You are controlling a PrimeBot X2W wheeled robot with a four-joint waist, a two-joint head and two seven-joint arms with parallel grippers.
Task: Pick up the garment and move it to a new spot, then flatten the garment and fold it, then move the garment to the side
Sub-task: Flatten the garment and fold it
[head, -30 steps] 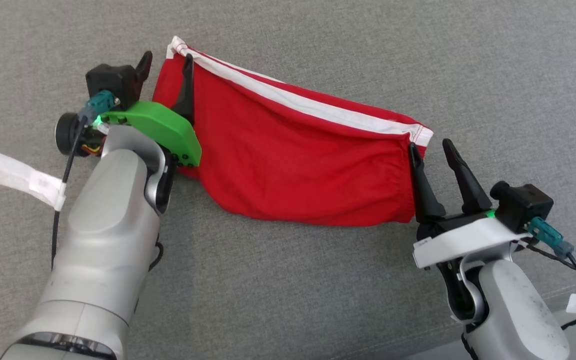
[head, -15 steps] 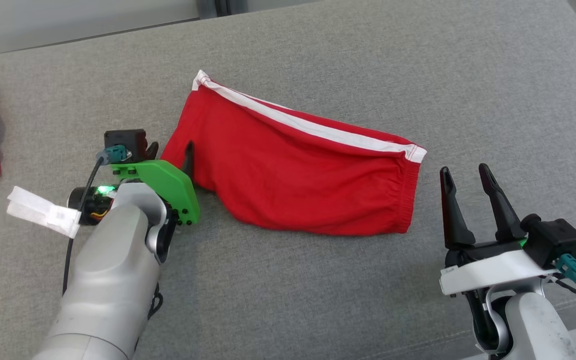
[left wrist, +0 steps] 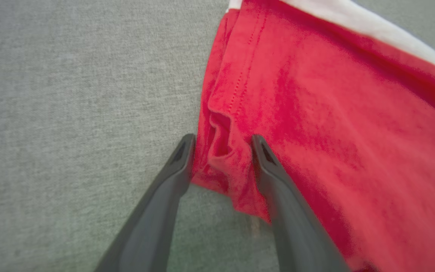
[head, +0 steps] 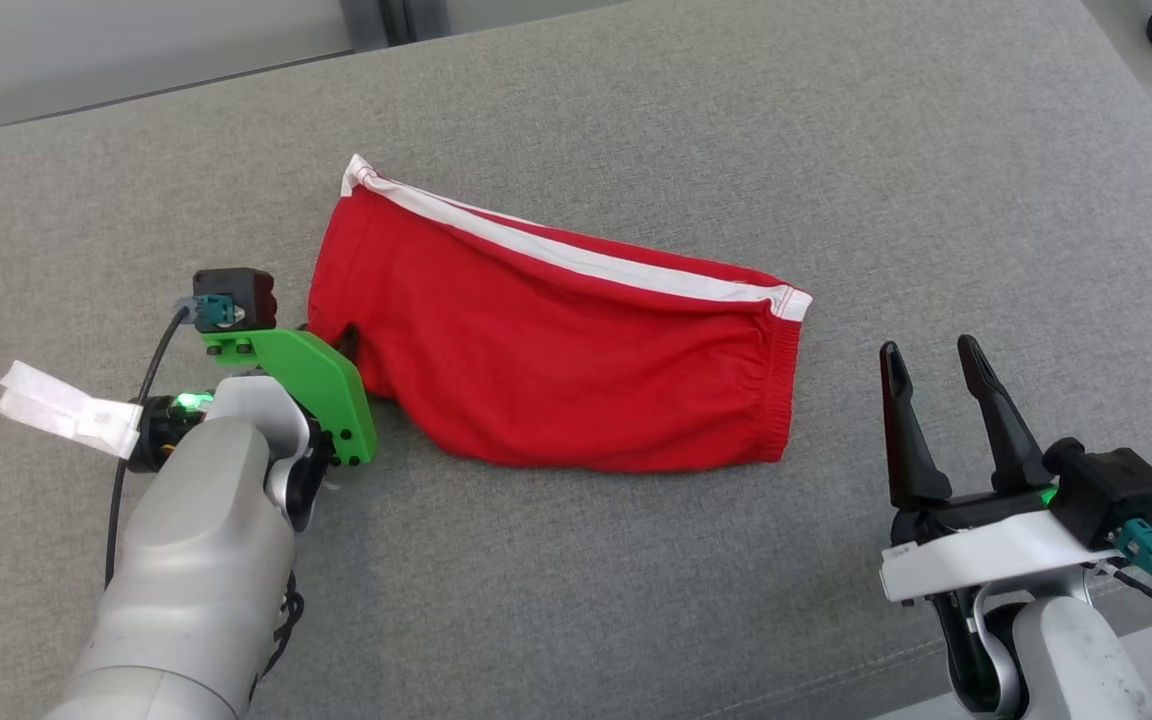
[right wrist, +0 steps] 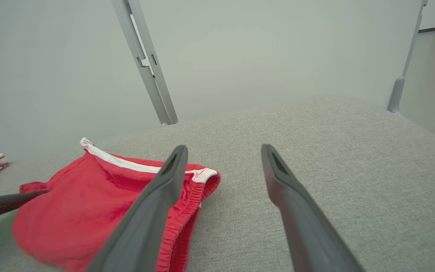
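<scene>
The left gripper (left wrist: 223, 138) straddled a fold at the edge of the red shorts (head: 556, 350), jaws apart and not yet pinching — the right gripper (head: 928, 346) stood open nearby, clear of the cloth.

Garment (head: 556, 360): soft matt red cloth. Grey surface (head: 836, 150): coarse woven fabric, matt.

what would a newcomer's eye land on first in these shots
The bright red, white-striped garment lying across the middle of the grey fabric surface grabs the eye first. Next comes the left tool on its vivid green bracket, its fingers set either side of a fold at the garment's left corner. The right tool stands open and empty off the garment's right end, apart from the cloth.
</scene>
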